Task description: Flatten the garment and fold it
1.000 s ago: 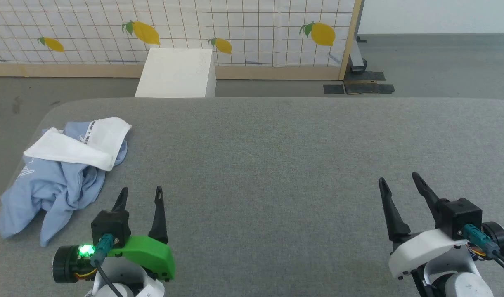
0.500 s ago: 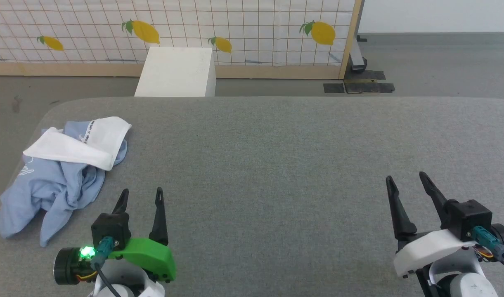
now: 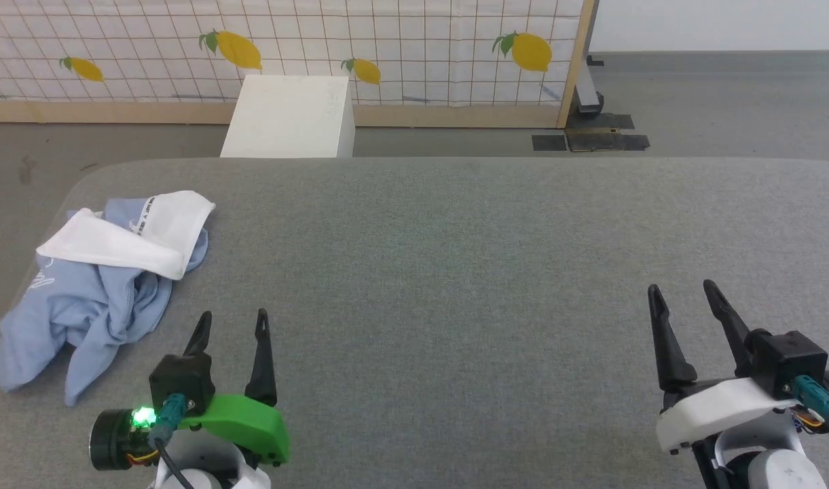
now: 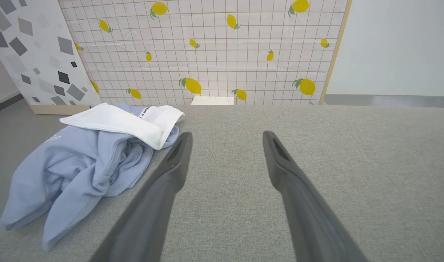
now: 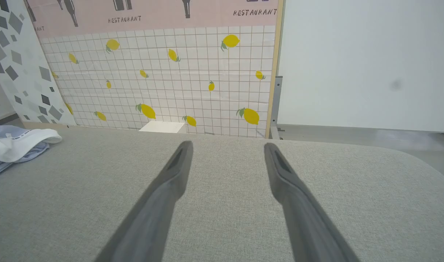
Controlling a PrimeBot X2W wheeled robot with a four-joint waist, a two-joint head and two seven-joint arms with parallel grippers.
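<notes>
Garment point(image 3: 95, 292) crumpled in a heap, white fabric uppermost, at 9 o'clock on grey table point(image 3: 455, 238). Left gripper point(image 3: 233, 315) at 7 o'clock, near it, jaws parted, empty. Right gripper point(image 3: 681, 286) at 4 o'clock, well apart, parted, empty.

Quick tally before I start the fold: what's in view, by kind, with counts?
garment, crumpled at the table's left end: 1
Grippers, both open: left gripper, right gripper: 2
white box on the floor beyond the table: 1
Total: 4
</notes>
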